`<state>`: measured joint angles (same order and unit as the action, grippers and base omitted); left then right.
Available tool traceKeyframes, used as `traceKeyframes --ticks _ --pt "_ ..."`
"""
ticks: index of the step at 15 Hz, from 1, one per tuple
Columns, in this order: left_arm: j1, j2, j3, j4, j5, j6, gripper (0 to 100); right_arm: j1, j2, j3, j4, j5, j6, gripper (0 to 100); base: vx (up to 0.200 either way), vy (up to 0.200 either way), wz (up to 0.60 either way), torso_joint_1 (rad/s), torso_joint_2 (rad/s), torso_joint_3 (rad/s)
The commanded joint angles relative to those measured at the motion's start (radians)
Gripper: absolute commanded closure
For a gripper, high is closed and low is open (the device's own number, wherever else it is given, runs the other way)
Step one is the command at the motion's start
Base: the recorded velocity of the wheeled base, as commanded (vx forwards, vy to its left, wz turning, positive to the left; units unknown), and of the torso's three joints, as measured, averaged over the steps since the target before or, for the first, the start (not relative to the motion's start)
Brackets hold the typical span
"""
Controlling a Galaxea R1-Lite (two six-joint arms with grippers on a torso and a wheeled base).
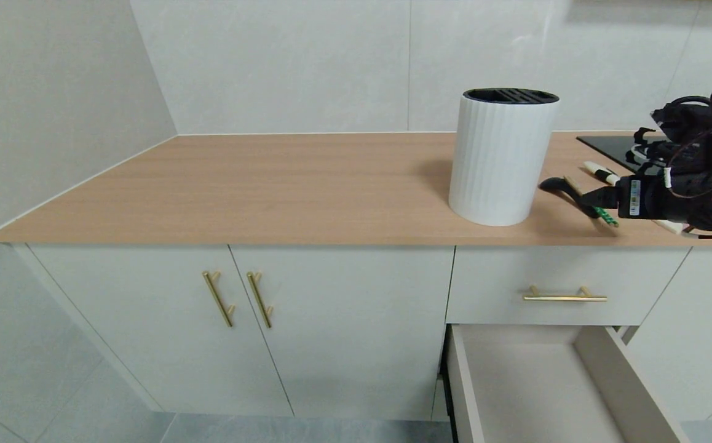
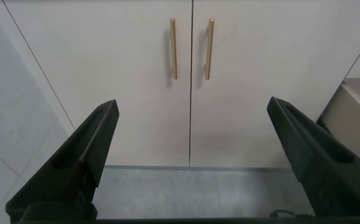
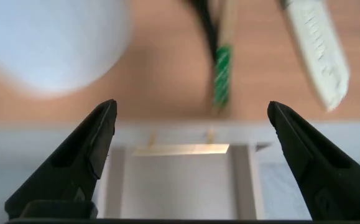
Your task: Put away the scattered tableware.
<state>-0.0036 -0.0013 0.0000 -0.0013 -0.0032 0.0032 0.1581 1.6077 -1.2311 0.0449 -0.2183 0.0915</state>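
Countertop: a wooden top (image 1: 270,184) running along the tiled wall, with white cabinets below it.
Cabinet doors: two white doors (image 1: 239,320) under the left half of the countertop, both closed, each with a slanted gold bar handle (image 1: 217,298).
Left gripper: the left gripper (image 2: 191,106) hangs low in front of those doors, above the grey floor. Its fingers (image 2: 86,155) are spread wide and hold nothing.
Utensil holder: a white ribbed cylinder (image 1: 502,157) with a black slotted top stands upright near the front of the countertop, right of centre.
Top drawer: closed, with a gold bar handle (image 1: 565,298), below the holder and the scattered pieces.
Lower drawer: the drawer (image 1: 460,381) beneath it is pulled out.
Black utensil: a dark curved piece (image 1: 556,183) lies on the wood just right of the holder, apart from it.
Chopstick: a pale stick with a green banded end (image 1: 606,216) lies beside the black utensil, the green end toward the counter's front edge.
White utensil: a white piece (image 1: 601,173) lies further right, partly hidden by the arm; I cannot tell what kind it is.
Right gripper: the right gripper (image 3: 191,107) hovers over the front edge above these pieces. Its fingers (image 3: 304,155) are wide apart and grasp nothing.
Cooktop: a black glass panel (image 1: 608,147) is set in the counter at the far right.
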Motion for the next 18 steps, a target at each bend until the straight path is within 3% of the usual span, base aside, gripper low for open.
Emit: traceKeyframes --ticks 1,4,12,13,18 --pt "0.001 0.001 0.000 0.000 0.000 0.000 0 -0.026 0.115 -0.004 -0.040 -0.006 0.002 0 0.000 0.000 0.00 0.000 0.00 0.000" --pt "0.001 0.001 0.000 0.000 0.000 0.000 0 -0.051 0.172 -0.016 -0.096 -0.026 0.001 0 0.000 0.000 0.00 0.000 0.00 0.000" --pt "-0.001 0.001 0.000 0.000 0.000 0.000 0 -0.074 0.198 -0.038 -0.091 -0.027 0.002 0 0.000 0.000 0.00 0.000 0.00 0.000" --pt "0.001 0.001 0.000 0.000 0.000 0.000 0 -0.074 0.198 -0.038 -0.091 -0.027 0.002 100 0.000 0.000 0.00 0.000 0.00 0.000" --pt "0.001 0.001 0.000 0.000 0.000 0.000 0 -0.075 0.187 -0.034 -0.088 -0.027 0.002 100 0.000 0.000 0.00 0.000 0.00 0.000"
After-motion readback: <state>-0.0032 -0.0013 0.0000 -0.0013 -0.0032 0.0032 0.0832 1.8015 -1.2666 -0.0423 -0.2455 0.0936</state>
